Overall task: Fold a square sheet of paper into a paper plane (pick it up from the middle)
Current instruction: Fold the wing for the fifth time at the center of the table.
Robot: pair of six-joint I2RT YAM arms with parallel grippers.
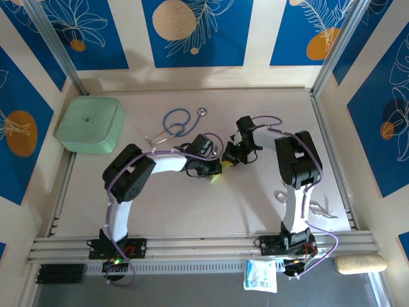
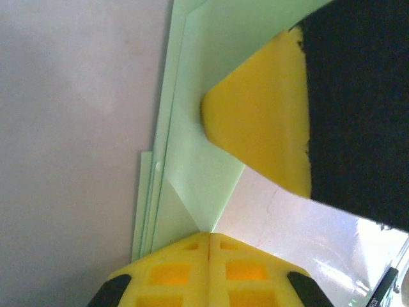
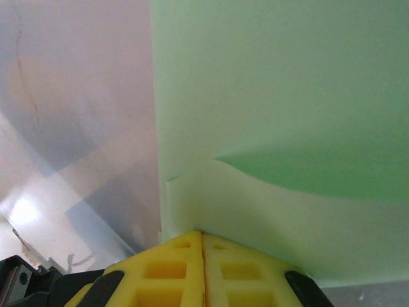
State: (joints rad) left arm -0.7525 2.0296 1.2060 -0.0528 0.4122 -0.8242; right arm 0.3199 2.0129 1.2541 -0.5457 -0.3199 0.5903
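Thin pale green paper sheet point(image 2: 198, 160), folded into several stacked layers, sits mid-table between the two arms and is pinched from both sides. Can't tell if it touches the white tabletop point(image 1: 192, 204). Left gripper point(image 2: 209, 238): yellow fingers pressed together, the layered paper running into their seam. Right gripper point(image 3: 202, 235): fingers likewise clamped together on a flat stretch of the sheet, and one of its yellow fingers point(image 2: 259, 128) lies over the paper in the left wrist view. Risks, my read: the layer edges on the left look staggered, not flush, so pressing a crease now would likely lock in a crooked plane. With two arms on one thin sheet, any pull apart or out-of-sync twist could tear or buckle it, and a curved ripple shows near the right fingers. Both pinches sit near edges, so the paper may slip out. The grippers are very close together and could bump. The blue looped stethoscope point(image 1: 176, 121) and rounded mint-green box point(image 1: 89, 125) are well apart, no threat.
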